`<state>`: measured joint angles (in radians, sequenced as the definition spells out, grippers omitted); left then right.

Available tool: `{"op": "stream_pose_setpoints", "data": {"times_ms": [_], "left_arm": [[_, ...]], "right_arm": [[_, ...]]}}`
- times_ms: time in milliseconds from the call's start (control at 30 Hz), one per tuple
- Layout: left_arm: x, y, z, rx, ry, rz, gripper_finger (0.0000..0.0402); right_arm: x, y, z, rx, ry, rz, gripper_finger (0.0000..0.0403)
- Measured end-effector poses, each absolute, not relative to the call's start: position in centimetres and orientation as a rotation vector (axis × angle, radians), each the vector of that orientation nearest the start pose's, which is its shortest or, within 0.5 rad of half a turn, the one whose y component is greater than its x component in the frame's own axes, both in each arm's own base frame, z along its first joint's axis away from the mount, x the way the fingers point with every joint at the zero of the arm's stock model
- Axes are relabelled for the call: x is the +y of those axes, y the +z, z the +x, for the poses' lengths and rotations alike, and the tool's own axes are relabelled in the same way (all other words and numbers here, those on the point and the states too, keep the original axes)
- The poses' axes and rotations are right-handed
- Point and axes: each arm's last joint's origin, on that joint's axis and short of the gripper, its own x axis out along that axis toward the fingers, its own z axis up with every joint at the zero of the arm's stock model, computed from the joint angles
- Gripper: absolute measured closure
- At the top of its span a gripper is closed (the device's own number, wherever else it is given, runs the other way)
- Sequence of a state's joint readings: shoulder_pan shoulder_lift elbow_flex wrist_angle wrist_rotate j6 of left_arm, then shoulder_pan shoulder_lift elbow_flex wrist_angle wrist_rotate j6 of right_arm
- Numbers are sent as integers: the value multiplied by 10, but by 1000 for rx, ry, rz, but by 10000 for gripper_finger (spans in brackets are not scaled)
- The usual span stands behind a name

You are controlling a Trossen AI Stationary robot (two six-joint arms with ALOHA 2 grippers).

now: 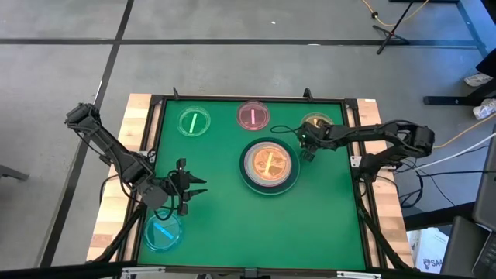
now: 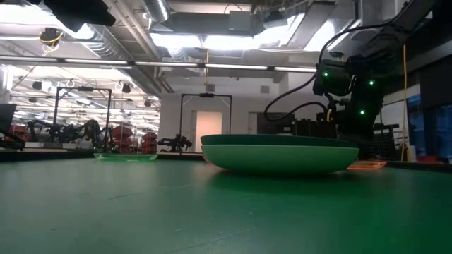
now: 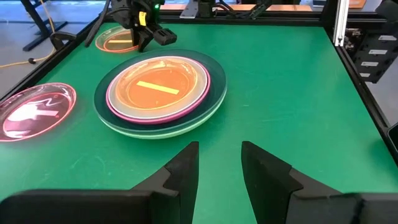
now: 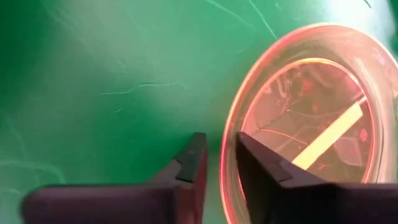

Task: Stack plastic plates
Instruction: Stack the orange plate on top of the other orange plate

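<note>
Right fingers (image 4: 193, 163) fill the right wrist view's foreground, a narrow gap between them straddling the rim of the amber plate (image 4: 311, 124); actual contact cannot be confirmed, so a pinch is unproven. The plate is cut off at the frame edge. In the high view the right gripper (image 1: 306, 145) sits between the stack (image 1: 269, 165) and that amber plate (image 1: 316, 124), whose bar is partly hidden by the arm.

Stack lies mid-table: amber plate on top, pink rim under it, dark green outermost (lower layers merge from above; the left wrist view shows a light green edge (image 3: 149, 132) beneath). Its bar mark runs roughly along the table's depth.

Left gripper (image 1: 188, 190) hovers near the front left, fingers slightly spread, holding nothing.

Singles: green plate (image 1: 194, 122), pink plate (image 1: 253, 116), blue plate (image 1: 163, 232). The low view shows the stack only edge-on.
</note>
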<state>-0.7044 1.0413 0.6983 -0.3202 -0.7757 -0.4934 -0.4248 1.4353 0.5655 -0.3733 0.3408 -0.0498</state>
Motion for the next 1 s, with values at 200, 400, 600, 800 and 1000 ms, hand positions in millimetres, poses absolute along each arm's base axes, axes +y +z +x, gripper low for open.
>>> {"op": "stream_pose_setpoints", "data": {"times_ms": [200, 400, 600, 800, 1000], "left_arm": [[-119, 251, 171, 455, 185, -36, 288], [-119, 251, 171, 454, 185, -36, 288], [-119, 251, 171, 455, 185, -36, 288], [-119, 251, 171, 455, 184, -29, 288], [-119, 251, 171, 455, 183, -29, 288]], "right_arm": [[-100, 126, 195, 1288, -636, -3, 397], [-100, 126, 196, 1281, -649, -12, 394], [-98, 136, 194, 1263, -662, -27, 397], [-83, 168, 205, 1157, -636, -98, 399], [-54, 199, 223, 1016, -530, -174, 401]]}}
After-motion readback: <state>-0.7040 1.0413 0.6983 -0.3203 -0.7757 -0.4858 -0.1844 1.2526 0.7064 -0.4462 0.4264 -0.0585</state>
